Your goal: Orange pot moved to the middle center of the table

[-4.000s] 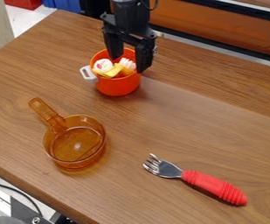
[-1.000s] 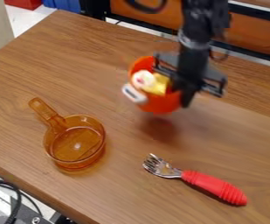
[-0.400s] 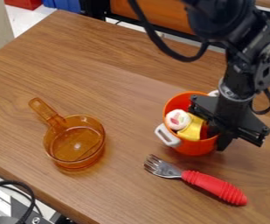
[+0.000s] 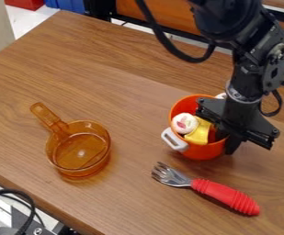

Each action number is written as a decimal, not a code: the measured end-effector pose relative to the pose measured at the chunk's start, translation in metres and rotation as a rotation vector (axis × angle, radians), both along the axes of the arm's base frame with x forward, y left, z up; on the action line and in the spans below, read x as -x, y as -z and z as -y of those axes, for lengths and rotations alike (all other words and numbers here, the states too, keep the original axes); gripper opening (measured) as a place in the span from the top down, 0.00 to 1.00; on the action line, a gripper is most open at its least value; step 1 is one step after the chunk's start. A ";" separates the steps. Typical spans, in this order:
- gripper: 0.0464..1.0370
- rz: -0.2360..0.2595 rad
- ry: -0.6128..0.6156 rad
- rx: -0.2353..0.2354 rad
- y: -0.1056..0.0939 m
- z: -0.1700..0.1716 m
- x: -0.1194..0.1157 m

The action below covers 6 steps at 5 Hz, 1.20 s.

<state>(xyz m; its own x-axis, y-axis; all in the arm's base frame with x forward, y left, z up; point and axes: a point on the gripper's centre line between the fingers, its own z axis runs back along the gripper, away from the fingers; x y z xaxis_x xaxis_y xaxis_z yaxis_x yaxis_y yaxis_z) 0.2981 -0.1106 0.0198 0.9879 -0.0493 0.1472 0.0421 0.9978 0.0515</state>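
The orange pot [image 4: 196,150] sits right of the middle of the table [image 4: 52,69] as the camera sees it, just behind the fork; whether its base touches the wood, I cannot tell. The black gripper [image 4: 223,142] is closed on the pot's right wall – one finger inside the rim, one outside. In the pot lie a round white piece [image 4: 184,123] with pink marks and a yellow piece [image 4: 199,134]. A pale handle [image 4: 174,140] juts toward the front left. Nearer the camera lies the fork [image 4: 208,189], red grip to the right – and well to the left stands a clear amber pan [image 4: 78,149].
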 end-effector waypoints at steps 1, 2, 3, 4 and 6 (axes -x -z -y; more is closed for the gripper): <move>0.99 -0.001 -0.032 -0.004 0.000 -0.006 -0.008; 0.97 0.011 -0.036 -0.015 0.000 -0.008 -0.010; 0.82 -0.008 -0.037 -0.034 0.000 -0.011 -0.007; 0.60 -0.011 -0.047 -0.035 -0.007 -0.017 -0.007; 0.08 0.056 -0.109 0.087 -0.063 -0.026 -0.011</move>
